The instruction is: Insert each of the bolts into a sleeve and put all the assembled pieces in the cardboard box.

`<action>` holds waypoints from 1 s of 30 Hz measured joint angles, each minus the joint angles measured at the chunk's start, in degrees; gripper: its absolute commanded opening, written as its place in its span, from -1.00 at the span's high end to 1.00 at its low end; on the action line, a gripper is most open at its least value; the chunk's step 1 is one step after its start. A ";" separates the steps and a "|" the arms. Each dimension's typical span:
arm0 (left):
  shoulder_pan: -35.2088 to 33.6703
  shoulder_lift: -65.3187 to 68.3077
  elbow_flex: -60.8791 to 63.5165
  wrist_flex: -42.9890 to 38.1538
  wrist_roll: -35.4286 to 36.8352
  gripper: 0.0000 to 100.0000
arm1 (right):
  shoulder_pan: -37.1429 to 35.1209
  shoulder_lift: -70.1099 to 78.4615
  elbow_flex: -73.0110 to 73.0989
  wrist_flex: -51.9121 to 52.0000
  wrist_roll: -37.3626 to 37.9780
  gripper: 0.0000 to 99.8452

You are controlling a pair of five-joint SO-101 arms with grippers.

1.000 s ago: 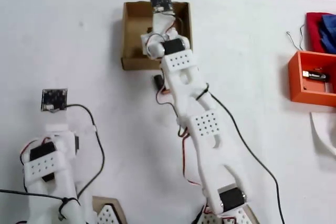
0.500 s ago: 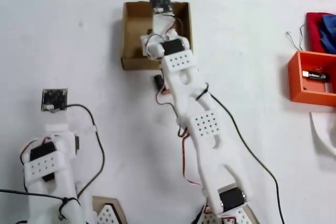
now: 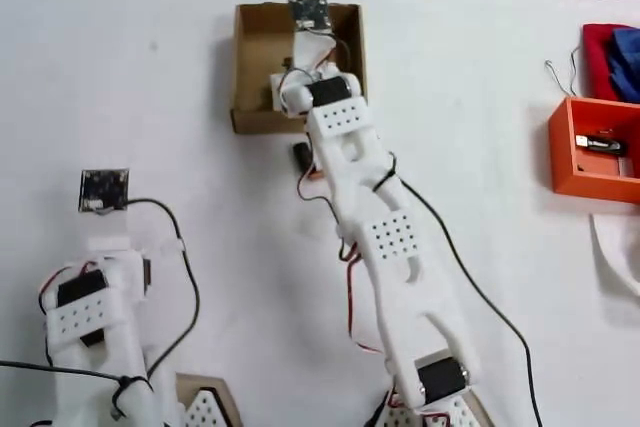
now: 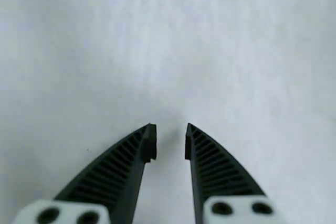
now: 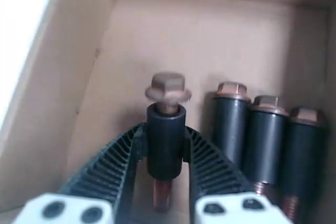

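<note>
The cardboard box (image 3: pixel 243 67) stands at the back middle of the table, and my right arm (image 3: pixel 350 147) stretches into it. In the right wrist view my right gripper (image 5: pixel 164 136) is shut on a black sleeve (image 5: pixel 164 140) with a copper bolt (image 5: pixel 167 90) through it, held upright just above the box floor (image 5: pixel 157 40). Three assembled pieces (image 5: pixel 264 135) stand side by side against the box wall beside it. At the front left, my left gripper (image 4: pixel 170 141) hangs slightly open over bare white table, holding nothing; its arm (image 3: pixel 90 307) is far from the box.
An orange tray (image 3: pixel 590 172) with a small black item stands at the right edge, and red and blue cloth (image 3: pixel 612 52) lies behind it. Black cables trail beside both arms. White table lies open between the arms and left of the box.
My right wrist has shifted very slightly inside the box with the piece still held. The left arm has not moved.
</note>
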 measured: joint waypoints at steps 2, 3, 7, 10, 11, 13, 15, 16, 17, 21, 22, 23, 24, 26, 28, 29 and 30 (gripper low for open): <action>0.00 0.00 0.00 0.00 0.00 0.77 | 0.00 0.00 0.00 0.00 0.00 0.96; 0.00 0.00 0.00 0.00 0.00 0.77 | 0.00 0.00 0.00 0.00 0.00 0.96; 0.00 0.00 0.00 0.00 0.00 0.77 | 0.00 0.00 0.00 0.00 -0.18 0.96; 0.00 0.00 0.00 0.00 0.00 0.77 | 0.00 0.44 0.00 0.00 -0.18 0.96; 0.00 0.00 0.00 0.00 0.00 0.77 | 0.00 0.62 0.00 0.00 -0.18 0.96; 0.00 0.00 0.00 0.00 0.00 0.77 | 0.00 1.05 0.00 0.00 -0.18 0.96; 0.00 0.00 0.00 0.00 0.00 0.77 | 0.00 1.05 0.00 0.00 -0.18 0.96; 0.00 0.00 0.00 0.00 0.00 0.77 | -0.09 1.05 0.00 0.00 -0.18 0.96; 0.00 0.00 0.00 0.00 0.00 0.77 | -0.09 1.05 0.00 0.26 -0.18 0.96; 0.00 0.00 0.00 0.00 0.00 0.77 | -0.09 1.05 0.00 0.26 -0.18 0.96; 0.00 0.00 0.00 0.00 0.00 0.77 | -0.09 1.05 0.00 0.26 -0.18 0.95; 0.00 0.00 0.00 0.00 0.00 0.77 | -0.09 1.05 0.00 0.26 -0.18 0.95; 0.00 0.00 0.00 0.00 0.00 0.77 | -0.09 1.05 0.00 0.26 -0.18 0.94; 0.00 0.00 0.00 0.00 0.00 0.77 | -0.09 1.05 0.00 0.26 -0.18 0.90; 0.00 0.00 0.00 0.00 0.00 0.77 | -0.09 1.05 0.00 0.26 -0.18 0.80; 0.00 0.00 0.00 0.00 0.00 0.77 | -0.09 1.05 0.00 0.26 -0.18 0.75; 0.00 0.00 0.00 0.00 0.00 0.77 | -0.09 1.05 0.00 0.26 -0.18 0.72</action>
